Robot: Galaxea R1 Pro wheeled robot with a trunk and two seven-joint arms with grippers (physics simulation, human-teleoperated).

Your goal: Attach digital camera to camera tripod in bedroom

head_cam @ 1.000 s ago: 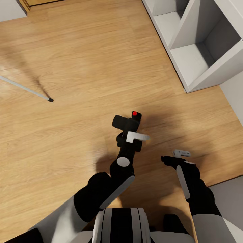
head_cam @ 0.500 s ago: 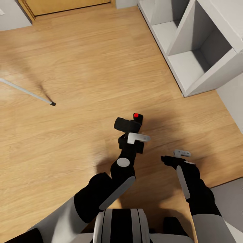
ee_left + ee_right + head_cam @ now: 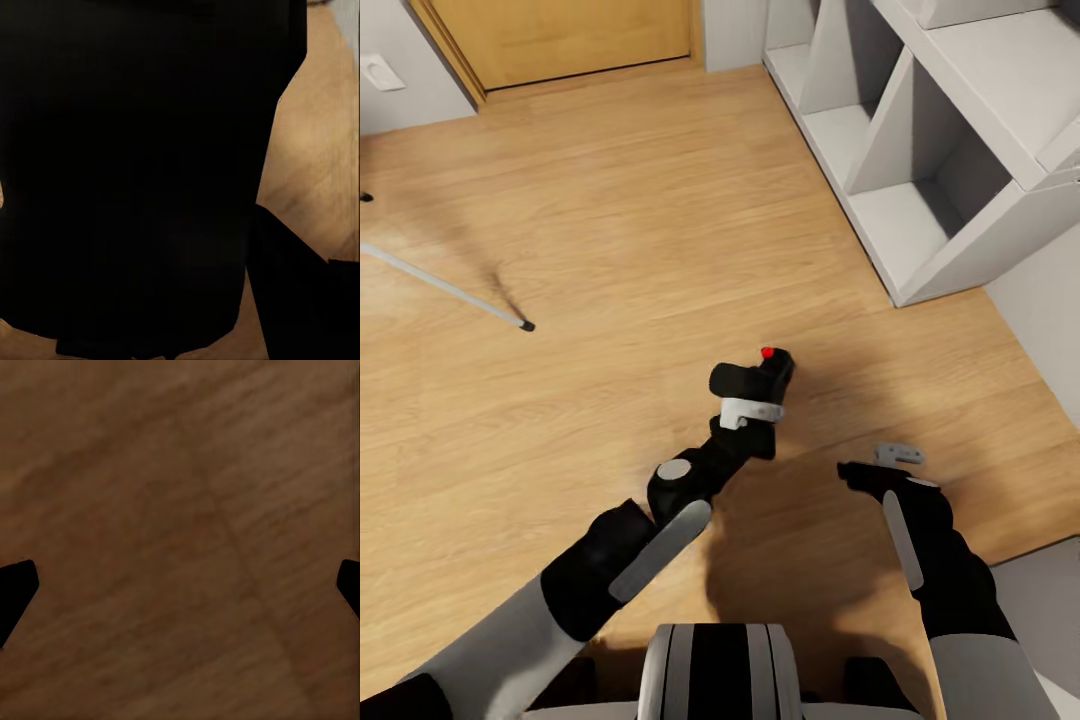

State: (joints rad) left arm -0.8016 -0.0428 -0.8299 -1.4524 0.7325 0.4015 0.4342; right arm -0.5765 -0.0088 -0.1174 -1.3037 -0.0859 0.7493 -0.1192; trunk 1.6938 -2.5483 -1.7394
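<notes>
1. My left gripper [image 3: 752, 400] is clamped on the camera [image 3: 752, 378], held above the floor [image 3: 620, 230].
2. My right gripper [image 3: 868, 466] is spread wide, empty.
3. A tripod leg [image 3: 450, 290] lies well left; swinging round could clip it.

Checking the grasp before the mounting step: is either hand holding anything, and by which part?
The left hand holds the digital camera by its body, below the red dot. The right hand is open, holding nothing.
</notes>
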